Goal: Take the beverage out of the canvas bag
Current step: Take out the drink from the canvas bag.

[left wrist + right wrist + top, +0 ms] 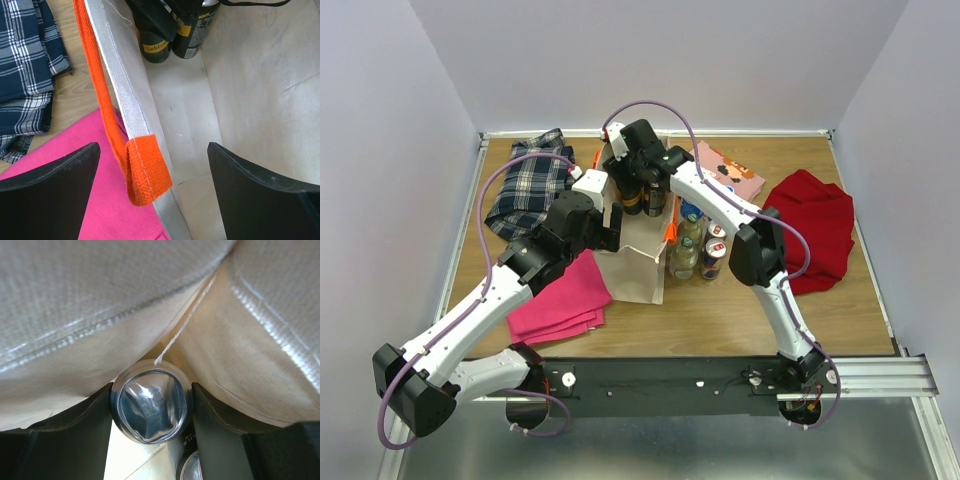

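Note:
The beige canvas bag (638, 262) with orange handles stands mid-table with its mouth open. My right gripper (645, 180) reaches into the bag's far end. In the right wrist view it (151, 402) is shut on the shiny end of a dark beverage can (150, 412), with bag fabric (100, 315) draped close above. A second can (195, 471) sits beside it. My left gripper (152, 185) is open, its jaws astride the bag's left wall (131, 100) and an orange handle (145, 170). Two dark cans (155, 47) stand deep in the bag.
Several bottles and cans (698, 245) stand right of the bag. A folded pink cloth (560, 295) lies to its left and a plaid cloth (530, 185) beyond. A red cloth (815, 225) lies at the right and a pink box (730, 172) at the back.

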Controlling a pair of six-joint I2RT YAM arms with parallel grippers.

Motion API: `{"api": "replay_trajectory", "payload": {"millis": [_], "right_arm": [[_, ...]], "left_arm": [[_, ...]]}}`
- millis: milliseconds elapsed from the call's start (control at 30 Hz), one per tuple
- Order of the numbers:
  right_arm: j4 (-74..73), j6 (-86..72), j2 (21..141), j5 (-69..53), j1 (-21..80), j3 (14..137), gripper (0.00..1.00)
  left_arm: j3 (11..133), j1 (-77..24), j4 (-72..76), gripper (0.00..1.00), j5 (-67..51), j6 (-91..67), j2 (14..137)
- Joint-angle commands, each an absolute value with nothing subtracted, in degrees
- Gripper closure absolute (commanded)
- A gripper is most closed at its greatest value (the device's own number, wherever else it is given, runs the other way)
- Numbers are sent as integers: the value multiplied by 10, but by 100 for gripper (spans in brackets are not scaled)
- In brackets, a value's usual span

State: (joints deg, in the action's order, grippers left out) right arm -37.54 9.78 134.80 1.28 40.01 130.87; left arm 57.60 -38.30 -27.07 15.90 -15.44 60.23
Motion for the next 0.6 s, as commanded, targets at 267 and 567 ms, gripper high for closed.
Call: {"api": "replay_trajectory", "payload": {"millis": [267, 567], "right_arm": [[-351, 77, 1271, -13, 397, 1302, 99], [-345, 69, 1252, -20, 397, 1300, 99]], "left_arm": [[581, -380, -269, 1, 191, -160, 592], [580, -380, -272, 1, 195, -163, 583]]}}
